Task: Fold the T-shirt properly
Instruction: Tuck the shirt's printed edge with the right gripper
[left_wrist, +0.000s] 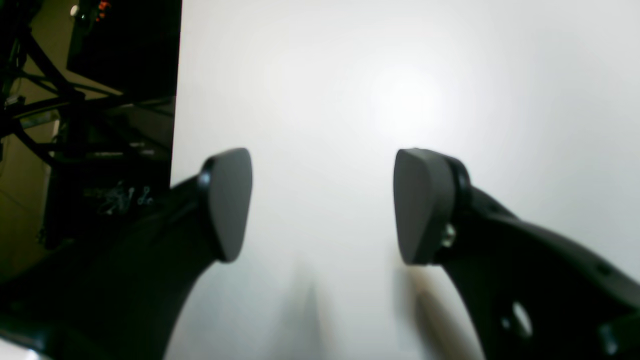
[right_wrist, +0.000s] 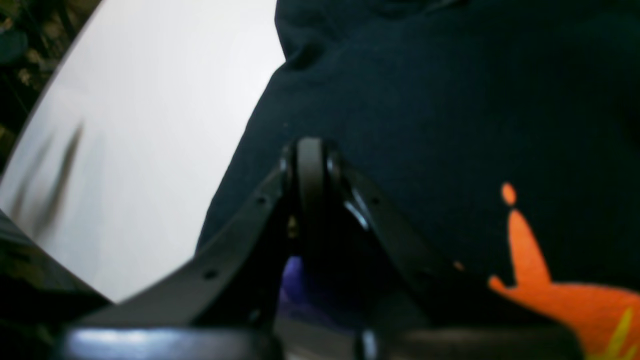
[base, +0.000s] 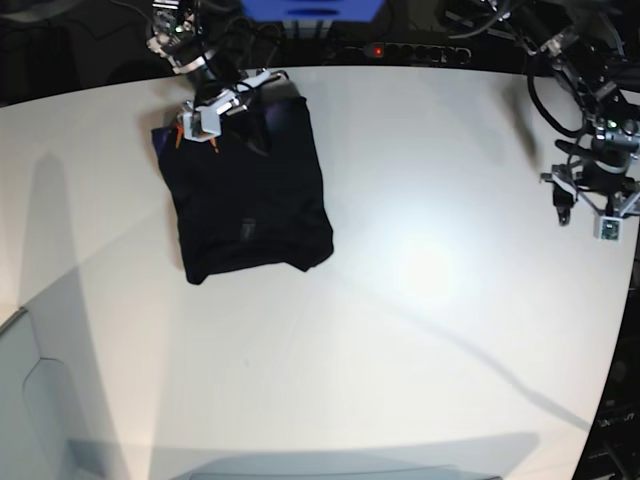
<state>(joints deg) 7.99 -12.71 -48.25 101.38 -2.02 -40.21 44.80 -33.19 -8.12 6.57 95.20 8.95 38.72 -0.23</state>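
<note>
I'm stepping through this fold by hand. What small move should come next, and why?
Probably lift the right pincer slightly: its jaws are shut over the T-shirt, which lies as a folded bundle. The left pincer hangs open over bare table, away from the cloth.

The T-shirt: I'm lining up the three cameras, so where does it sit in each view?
Left wrist: not in it; only the open left gripper over the white table.
Right wrist: the T-shirt fills the centre and right, under the shut right gripper.
Base: upper left, folded.
Shared landmark: the white table.
</note>
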